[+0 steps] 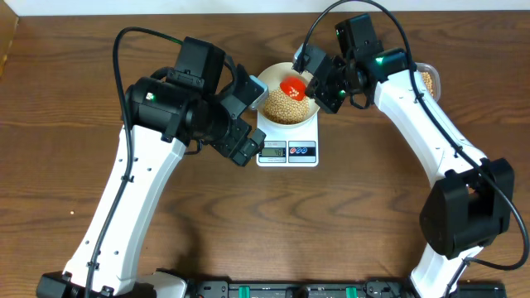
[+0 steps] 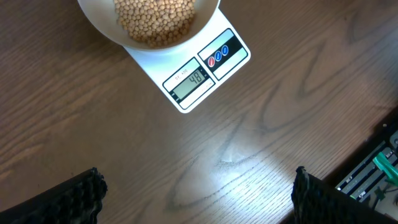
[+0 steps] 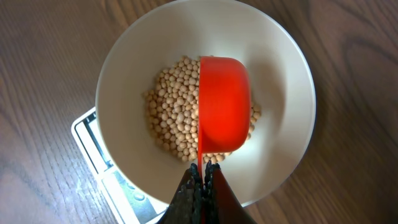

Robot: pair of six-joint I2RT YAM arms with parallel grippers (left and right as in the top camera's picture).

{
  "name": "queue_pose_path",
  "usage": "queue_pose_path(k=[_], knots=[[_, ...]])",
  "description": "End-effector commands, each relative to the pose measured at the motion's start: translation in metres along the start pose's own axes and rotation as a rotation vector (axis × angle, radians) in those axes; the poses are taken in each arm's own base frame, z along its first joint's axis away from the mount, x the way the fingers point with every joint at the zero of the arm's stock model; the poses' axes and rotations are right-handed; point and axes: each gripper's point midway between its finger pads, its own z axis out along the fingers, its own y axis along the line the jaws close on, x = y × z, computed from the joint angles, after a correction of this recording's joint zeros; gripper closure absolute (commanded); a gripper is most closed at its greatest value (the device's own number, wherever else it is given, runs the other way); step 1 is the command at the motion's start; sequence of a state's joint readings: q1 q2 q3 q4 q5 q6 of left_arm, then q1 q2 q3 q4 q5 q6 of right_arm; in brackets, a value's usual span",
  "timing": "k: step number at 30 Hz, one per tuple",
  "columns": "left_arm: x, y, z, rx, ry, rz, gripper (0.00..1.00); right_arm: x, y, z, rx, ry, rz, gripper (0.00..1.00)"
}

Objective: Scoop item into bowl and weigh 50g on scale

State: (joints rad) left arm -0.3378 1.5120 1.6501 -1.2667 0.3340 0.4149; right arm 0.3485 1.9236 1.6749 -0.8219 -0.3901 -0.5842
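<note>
The white bowl (image 1: 265,86) stands on the scale (image 1: 287,152) at the back middle of the table, with a heap of beans (image 1: 286,110) inside. My right gripper (image 1: 314,84) is shut on the thin handle of a red scoop (image 1: 293,86) held over the bowl. In the right wrist view the scoop (image 3: 224,102) shows its smooth outer side above the beans (image 3: 173,109), the gripper (image 3: 203,175) at the bowl's (image 3: 298,81) near rim. My left gripper (image 2: 199,200) is open over bare wood, to the left of the scale (image 2: 231,61). Its display (image 2: 189,79) seems to read 48.
A clear tub (image 1: 430,79) holding more beans sits at the back right, mostly hidden behind the right arm. A black rail (image 1: 273,290) runs along the table's front edge. The left arm's body lies just left of the scale.
</note>
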Motion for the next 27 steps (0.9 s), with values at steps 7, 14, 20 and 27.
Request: queue_pose_path(k=[7,14,20,27], knots=[[-0.002,0.0,-0.008,-0.014,-0.021,-0.002,0.02,-0.013,0.0,-0.008,0.014,-0.029,-0.038,0.99],[-0.002,0.0,-0.008,-0.014,-0.021,-0.002,0.02,-0.018,0.007,-0.009,-0.038,-0.067,-0.028,0.99],[-0.002,0.0,-0.008,-0.014,-0.021,-0.002,0.02,-0.024,0.007,-0.015,-0.089,-0.126,0.023,0.99],[-0.002,0.0,-0.008,-0.014,-0.021,-0.002,0.02,-0.026,0.003,-0.021,-0.126,-0.167,0.063,0.99]])
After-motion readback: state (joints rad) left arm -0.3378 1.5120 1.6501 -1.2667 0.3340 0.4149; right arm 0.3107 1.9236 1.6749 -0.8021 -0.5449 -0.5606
